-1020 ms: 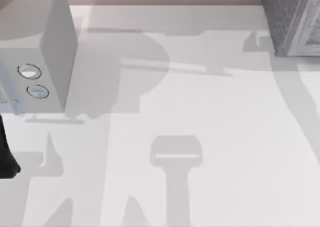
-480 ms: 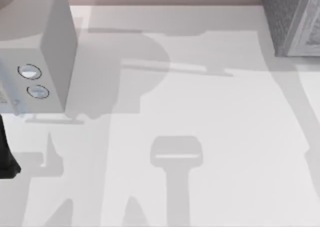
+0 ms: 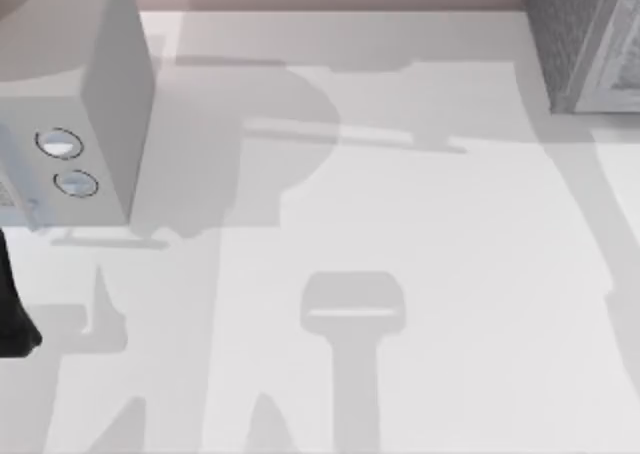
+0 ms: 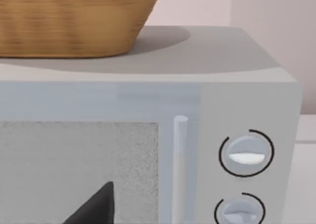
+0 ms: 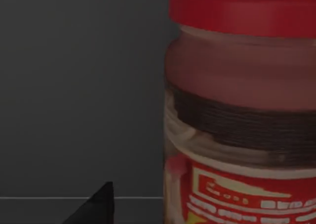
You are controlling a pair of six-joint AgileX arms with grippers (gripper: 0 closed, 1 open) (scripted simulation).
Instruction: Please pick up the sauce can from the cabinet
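The sauce can [image 5: 242, 115] stands upright in the right wrist view, very close, with a red lid, a dark band and a red label with pale print. Dark cabinet walls [image 5: 79, 86] surround it. A black tip of my right gripper [image 5: 96, 206] sits just beside the can, apart from it. In the top view the grey cabinet [image 3: 585, 34] stands at the table's far right corner. My left arm [image 3: 12, 314] is parked at the left edge, and my left gripper [image 4: 94, 206] points at the microwave door.
A white microwave [image 3: 90, 94] with two dials stands at the far left, with a woven basket [image 4: 69, 21] on top of it. The white table [image 3: 400, 224] stretches between microwave and cabinet, crossed by arm shadows.
In the top view the arm shadow next to the cabinet has drifted left and thinned out. The left arm has not moved.
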